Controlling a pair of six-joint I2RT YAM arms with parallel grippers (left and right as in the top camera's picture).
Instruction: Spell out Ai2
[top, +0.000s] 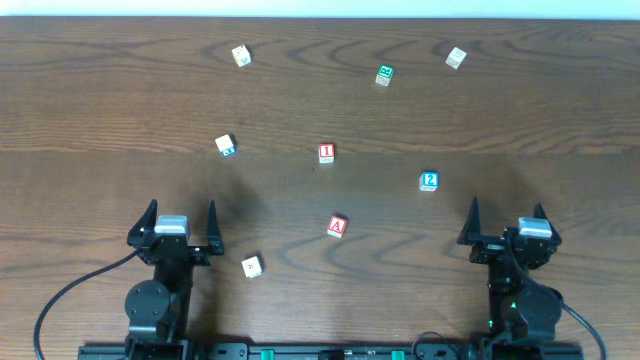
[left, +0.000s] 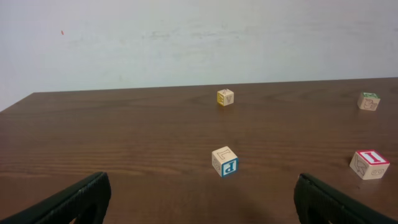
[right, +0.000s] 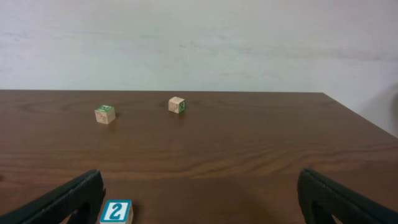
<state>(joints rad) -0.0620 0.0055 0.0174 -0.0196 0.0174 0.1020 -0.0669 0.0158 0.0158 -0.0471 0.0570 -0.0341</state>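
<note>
A red "A" block (top: 337, 227) lies near the table's middle front. A red "I" block (top: 326, 153) lies behind it and shows at the right of the left wrist view (left: 369, 164). A blue "2" block (top: 429, 181) lies to the right and sits by the left finger in the right wrist view (right: 115, 211). My left gripper (top: 180, 226) is open and empty at the front left. My right gripper (top: 508, 222) is open and empty at the front right.
Other letter blocks lie scattered: a blue "P" block (top: 226, 146) (left: 224, 161), a plain block (top: 252, 266) near the left arm, a yellow one (top: 241, 55) (left: 225, 97), a green one (top: 385, 75) (right: 105, 114) and another (top: 456, 58) (right: 177, 104) at the back.
</note>
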